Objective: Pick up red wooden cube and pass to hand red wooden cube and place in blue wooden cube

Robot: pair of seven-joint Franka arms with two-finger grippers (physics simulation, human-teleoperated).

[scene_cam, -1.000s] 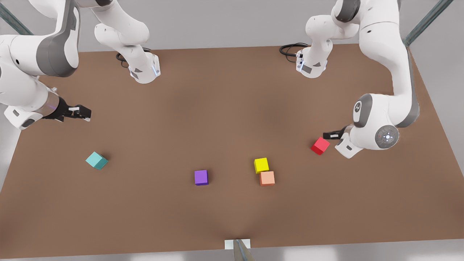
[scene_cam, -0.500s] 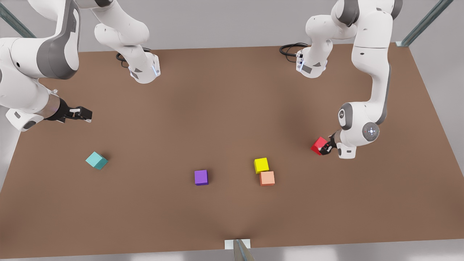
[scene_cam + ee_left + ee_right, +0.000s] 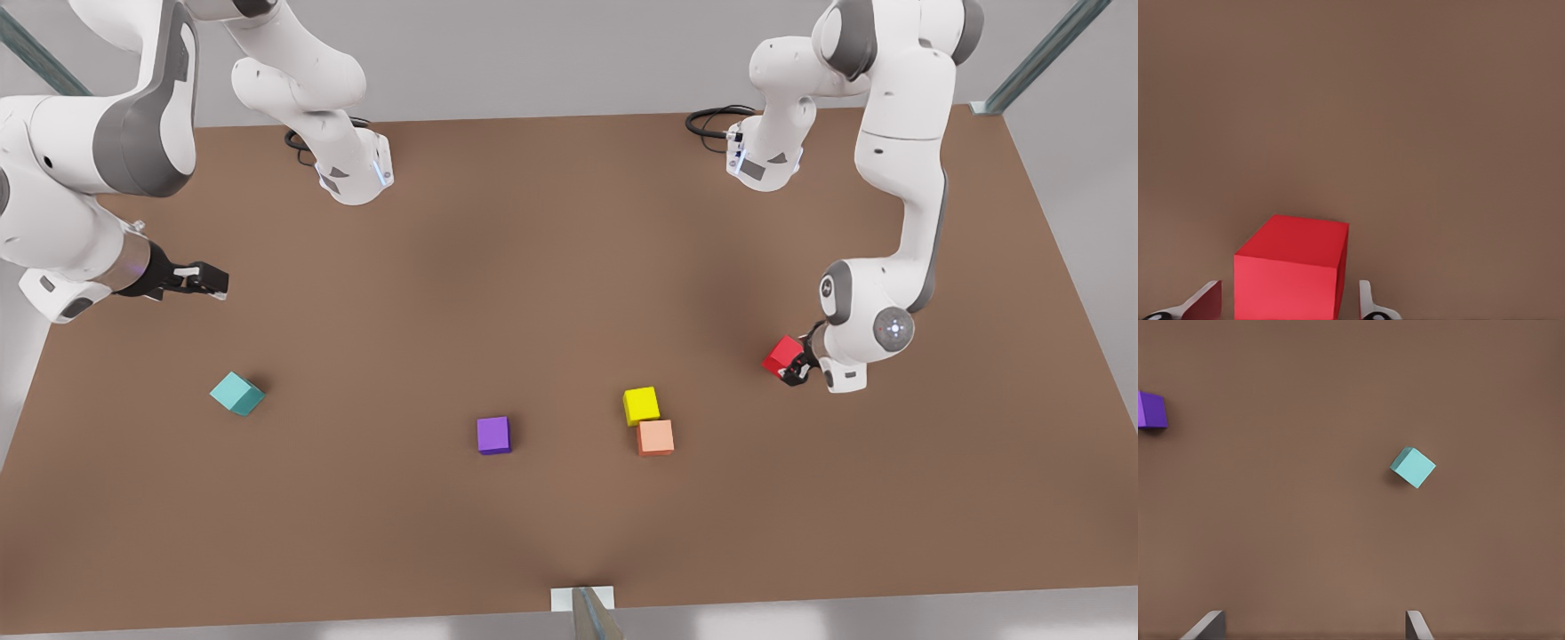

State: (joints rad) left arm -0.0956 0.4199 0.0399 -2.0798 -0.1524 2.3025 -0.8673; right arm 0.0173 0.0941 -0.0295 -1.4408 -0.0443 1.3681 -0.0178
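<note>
Two white Franka arms over a brown counter [image 3: 551, 267] w/ five small cubes. Left gripper [image 3: 797, 366], at the front view's right, is down at counter level around the red wooden cube [image 3: 785, 356]; in the left wrist view the red wooden cube [image 3: 1291, 270] sits between the two fingertips [image 3: 1201, 303] w/ a thin gap visible on each side, so the jaws are spread, straddling but not yet clamped. The cube rests on the counter, right of its middle in the front view, well apart from the others. Right gripper [image 3: 200, 279] waits at the front view's left, held above the counter, jaws spread w/ nothing between them; its wrist view looks down on the blue wooden cube [image 3: 1412, 467], teal, turned corner-on, and a purple cube [image 3: 1151, 410]. In the front view the blue wooden cube [image 3: 236, 393] lies below that gripper; purple cube [image 3: 493, 436] mid-counter; yellow cube [image 3: 641, 405] touching a peach cube [image 3: 655, 437]. Step in hand, as judged: pickup, at the grasp stage. Next move likely calls for closing squarely on the red faces, then lifting straight up before carrying toward the other arm for the handover.
</note>
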